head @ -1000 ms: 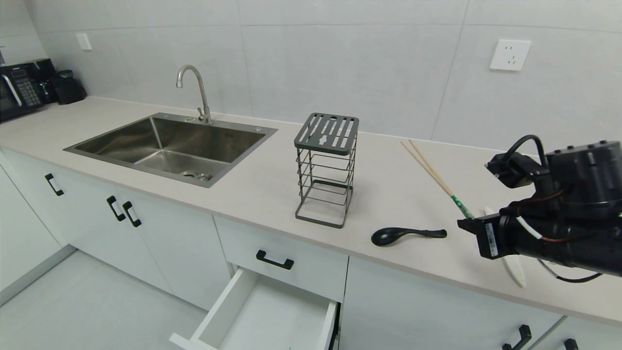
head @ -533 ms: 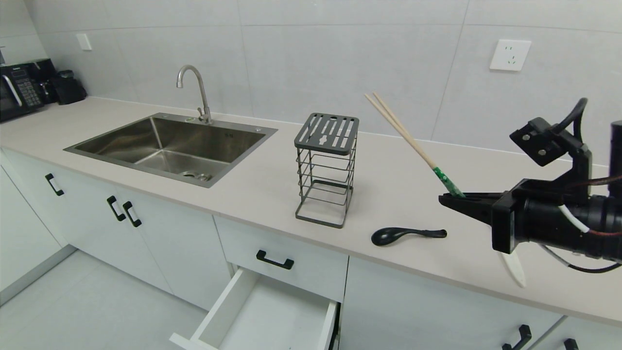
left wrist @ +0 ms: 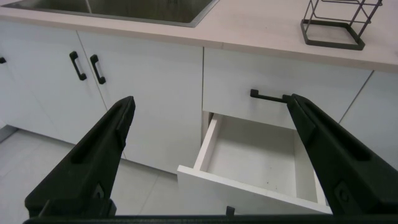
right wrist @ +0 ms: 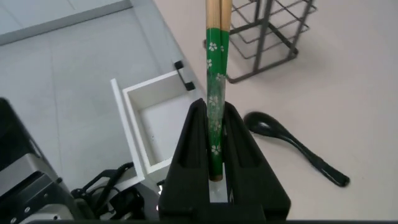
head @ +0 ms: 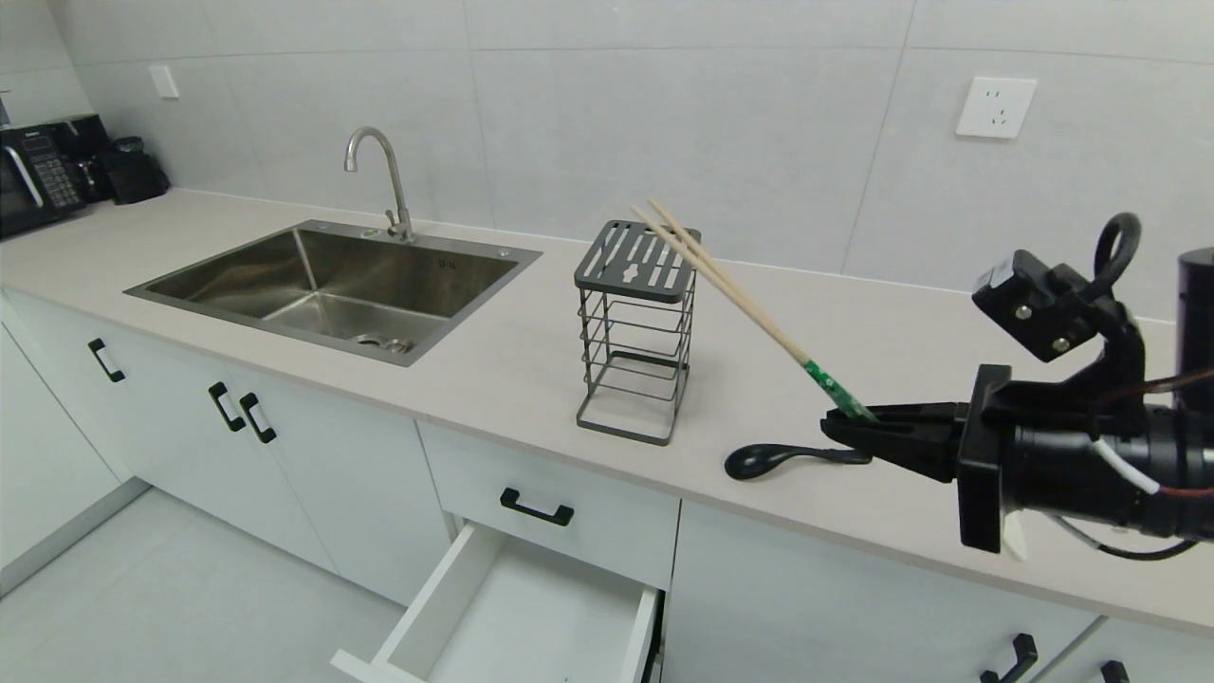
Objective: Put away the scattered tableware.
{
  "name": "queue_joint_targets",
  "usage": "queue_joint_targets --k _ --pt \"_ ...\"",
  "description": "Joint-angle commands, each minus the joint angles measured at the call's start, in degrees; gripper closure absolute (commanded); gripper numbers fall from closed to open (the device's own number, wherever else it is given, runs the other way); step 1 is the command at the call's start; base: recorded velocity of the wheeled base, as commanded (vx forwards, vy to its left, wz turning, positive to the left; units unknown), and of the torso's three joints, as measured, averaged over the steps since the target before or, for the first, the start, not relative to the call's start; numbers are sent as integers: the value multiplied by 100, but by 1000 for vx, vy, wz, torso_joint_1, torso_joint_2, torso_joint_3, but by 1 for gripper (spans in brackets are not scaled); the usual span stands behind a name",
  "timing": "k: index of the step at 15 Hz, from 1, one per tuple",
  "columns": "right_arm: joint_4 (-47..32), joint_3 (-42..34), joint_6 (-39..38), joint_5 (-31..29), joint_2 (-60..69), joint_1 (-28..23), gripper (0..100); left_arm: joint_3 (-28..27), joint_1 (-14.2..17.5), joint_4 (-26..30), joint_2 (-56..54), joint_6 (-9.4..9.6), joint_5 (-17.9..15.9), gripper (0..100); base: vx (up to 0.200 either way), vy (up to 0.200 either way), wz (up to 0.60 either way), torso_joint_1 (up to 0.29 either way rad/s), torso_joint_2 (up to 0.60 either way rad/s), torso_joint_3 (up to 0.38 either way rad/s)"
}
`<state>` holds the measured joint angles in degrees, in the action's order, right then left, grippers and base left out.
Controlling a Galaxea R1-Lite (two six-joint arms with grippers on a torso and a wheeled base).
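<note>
1. My left gripper [left wrist: 210, 99] hangs spread wide, low in front of the open drawer [left wrist: 249, 186].
2. My right gripper [head: 839, 427] pinches the chopsticks [head: 740, 299] by their green ends.
3. Their shafts slant up and leftward, and the tips look to be at the top of the slotted utensil rack [head: 616, 266].

No lettering or numbers can be read, not even on the microwave [head: 33, 180]
</note>
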<state>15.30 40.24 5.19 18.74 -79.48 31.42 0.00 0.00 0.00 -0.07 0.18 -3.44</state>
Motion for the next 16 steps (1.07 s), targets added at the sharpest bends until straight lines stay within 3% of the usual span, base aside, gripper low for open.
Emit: queue_joint_targets --k 1,4,11,14,16 --pt "8 -201 34 34 -15 313 100 0 0 0 7 -1 1 0 0 0 0 0 0 0" --pt "-1 -350 122 25 -261 726 100 0 0 0 7 -1 1 0 0 0 0 0 0 0" --pt "-53 -113 377 -19 -1307 1095 100 0 0 0 7 -1 1 0 0 0 0 0 0 0" --pt "-18 -254 360 -300 -1526 1780 100 0 0 0 7 -1 1 0 0 0 0 0 0 0" --pt "-18 -87 386 -344 -1860 1947 100 0 0 0 7 -1 1 0 0 0 0 0 0 0"
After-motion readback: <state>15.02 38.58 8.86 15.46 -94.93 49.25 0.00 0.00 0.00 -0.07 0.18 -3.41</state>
